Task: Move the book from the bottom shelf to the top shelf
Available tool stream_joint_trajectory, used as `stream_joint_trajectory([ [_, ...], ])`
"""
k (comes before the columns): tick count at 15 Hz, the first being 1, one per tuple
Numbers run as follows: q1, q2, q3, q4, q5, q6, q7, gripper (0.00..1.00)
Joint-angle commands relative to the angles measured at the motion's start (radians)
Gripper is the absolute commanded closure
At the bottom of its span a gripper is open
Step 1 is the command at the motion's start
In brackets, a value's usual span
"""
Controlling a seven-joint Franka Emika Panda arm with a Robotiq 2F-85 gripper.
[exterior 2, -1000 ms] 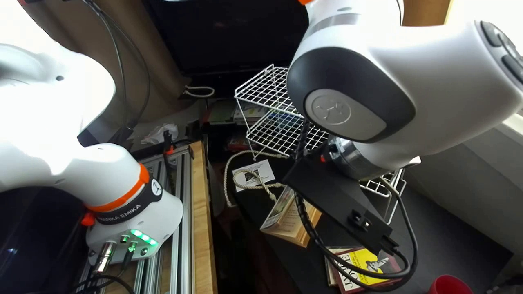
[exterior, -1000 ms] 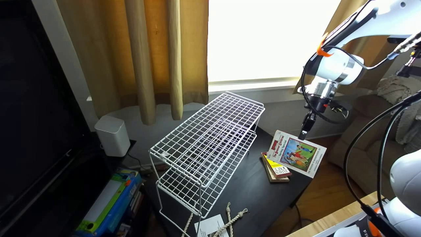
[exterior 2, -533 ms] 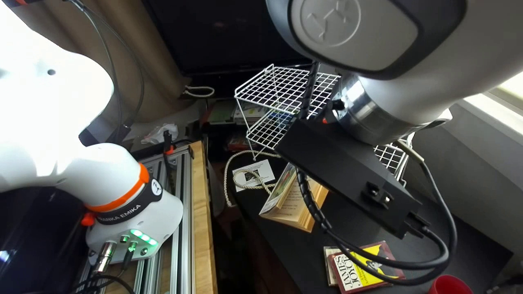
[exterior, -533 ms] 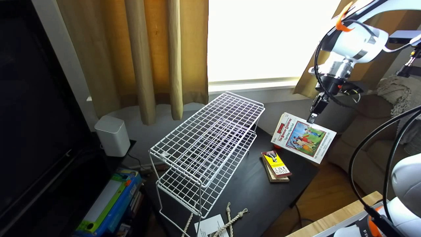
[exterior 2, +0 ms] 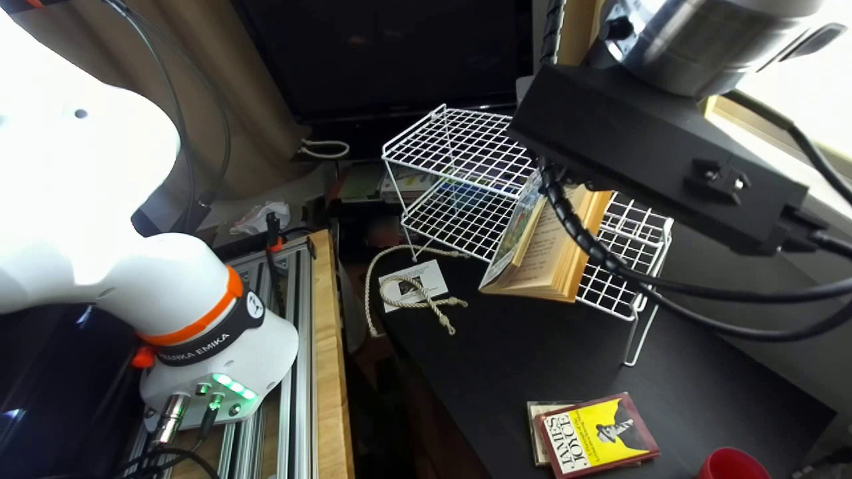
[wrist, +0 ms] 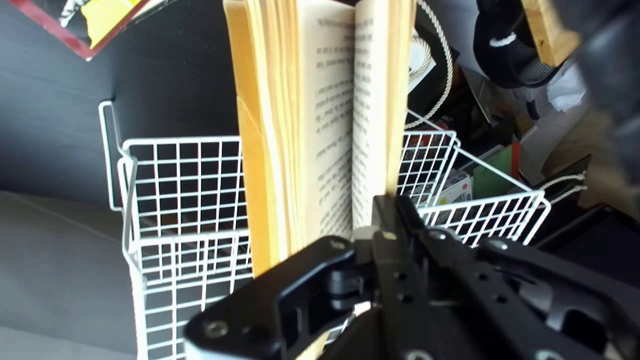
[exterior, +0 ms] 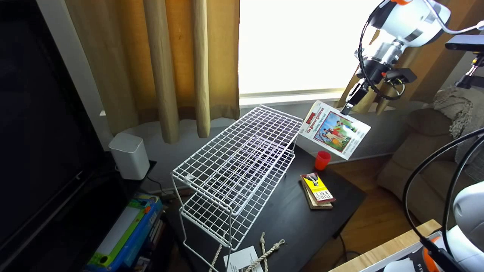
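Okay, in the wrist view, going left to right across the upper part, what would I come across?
The corner of the red-bordered book → the open book → the pale rope just past it → a rounded black object → a crumpled white item.

White smooth-shelled robot arm (exterior: 411, 22) partly cut off in both exterior views; silver cylindrical metal wrist (exterior: 389, 53) held tilted. Black two-fingered gripper (exterior: 345, 111) angled down-left in an exterior view; black fingers (wrist: 386, 220) pinched nearly together in the wrist view.

The rack (exterior: 242, 153) stands on the table (exterior: 291, 221), paperbacks (exterior: 318, 189) (stacked) and cup (exterior: 322, 161) nearby.
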Motion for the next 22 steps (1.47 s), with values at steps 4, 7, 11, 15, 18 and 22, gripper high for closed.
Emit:
stream_joint_trajectory([
  [4, 0.085, 0.093, 0.018, 0.22, 0.09, -0.014, 0.064, 0.99],
  [7, 0.103, 0.177, 0.042, 0.327, 0.124, 0.001, 0.102, 0.99],
  [11, 0.114, 0.299, 0.087, 0.435, 0.13, 0.006, 0.161, 0.99],
  [15, 0.108, 0.4, 0.127, 0.484, 0.125, 0.044, 0.194, 0.99],
  [18, 0.097, 0.467, 0.155, 0.525, 0.135, 0.049, 0.197, 0.99],
  [22, 0.089, 0.532, 0.187, 0.584, 0.155, 0.042, 0.205, 0.99],
])
